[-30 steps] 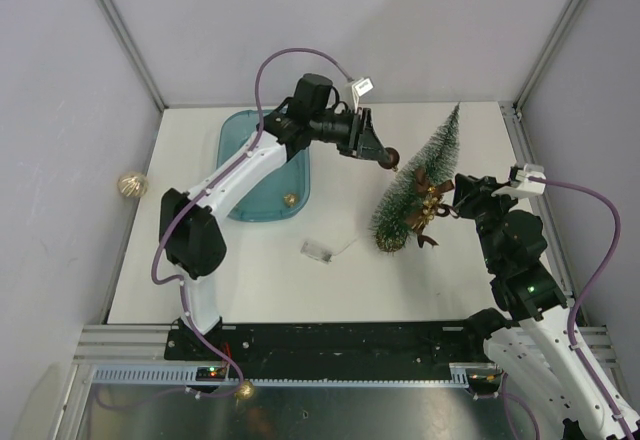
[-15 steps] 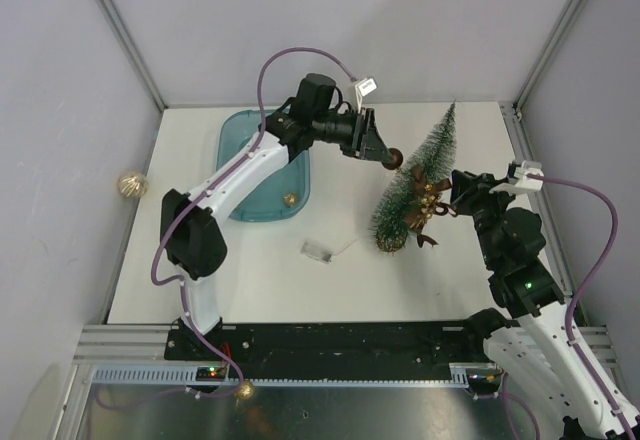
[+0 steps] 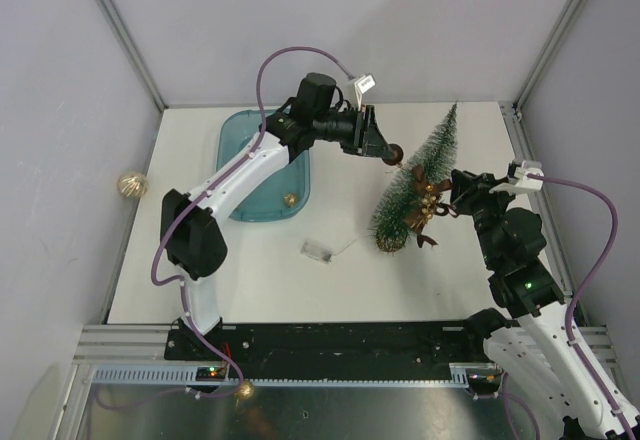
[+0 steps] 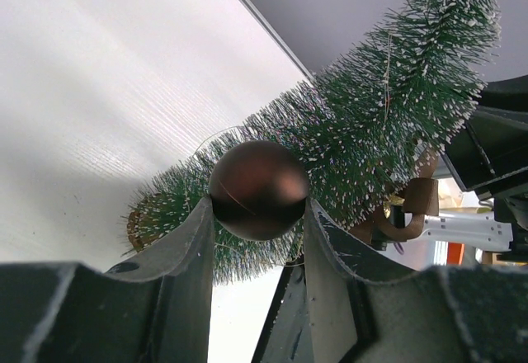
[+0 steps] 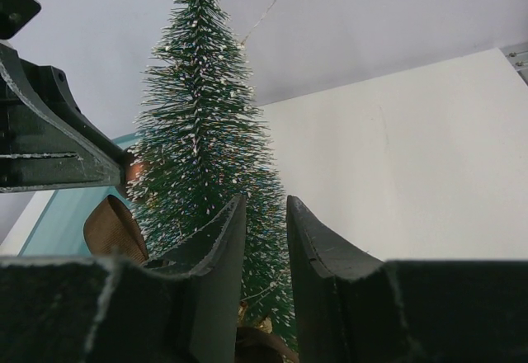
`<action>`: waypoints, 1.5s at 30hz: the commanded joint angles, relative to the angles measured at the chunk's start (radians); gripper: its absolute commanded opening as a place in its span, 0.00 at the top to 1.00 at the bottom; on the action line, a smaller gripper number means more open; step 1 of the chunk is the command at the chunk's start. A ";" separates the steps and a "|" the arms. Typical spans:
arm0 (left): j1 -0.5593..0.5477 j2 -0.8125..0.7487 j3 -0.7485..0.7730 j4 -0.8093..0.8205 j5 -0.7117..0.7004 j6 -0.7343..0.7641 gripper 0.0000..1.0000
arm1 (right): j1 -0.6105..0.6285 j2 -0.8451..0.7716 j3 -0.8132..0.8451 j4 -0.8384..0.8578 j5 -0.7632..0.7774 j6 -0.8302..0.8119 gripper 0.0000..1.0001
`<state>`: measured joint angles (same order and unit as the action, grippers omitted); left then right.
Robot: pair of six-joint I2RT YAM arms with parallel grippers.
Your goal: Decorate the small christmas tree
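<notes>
White table (image 3: 250,280) carries it all; the blue tray (image 3: 233,140) lies well to the tree's left. On the table, the tree (image 3: 425,165) appears to lean, its base nearer the robot and its tip toward the far edge. At the tree's lower right, by the bow (image 3: 428,205), the right gripper (image 5: 266,202) has its jaws nearly together with bristles in the gap; whether they truly pinch, I can't tell. Just left of the tree's upper half, the left gripper (image 3: 388,152) pinches a brown ball (image 4: 258,188). I'd say the ball should go well into the bristles before those fingers part, with the right gripper steadying the tree against the push.
</notes>
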<state>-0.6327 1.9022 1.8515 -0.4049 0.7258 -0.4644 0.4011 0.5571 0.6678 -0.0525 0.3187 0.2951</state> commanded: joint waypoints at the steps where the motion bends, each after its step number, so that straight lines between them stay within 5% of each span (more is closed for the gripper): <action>1: -0.003 -0.017 0.033 0.032 -0.026 -0.030 0.79 | -0.005 -0.003 -0.006 0.040 -0.006 0.000 0.69; 45: -0.066 -0.026 -0.010 -0.026 -0.241 -0.034 0.85 | -0.004 0.015 -0.021 0.096 -0.024 0.024 0.72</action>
<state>-0.7036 1.9076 1.8515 -0.4313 0.5049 -0.5148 0.4004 0.5659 0.6510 -0.0139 0.3050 0.3069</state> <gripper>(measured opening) 0.429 0.287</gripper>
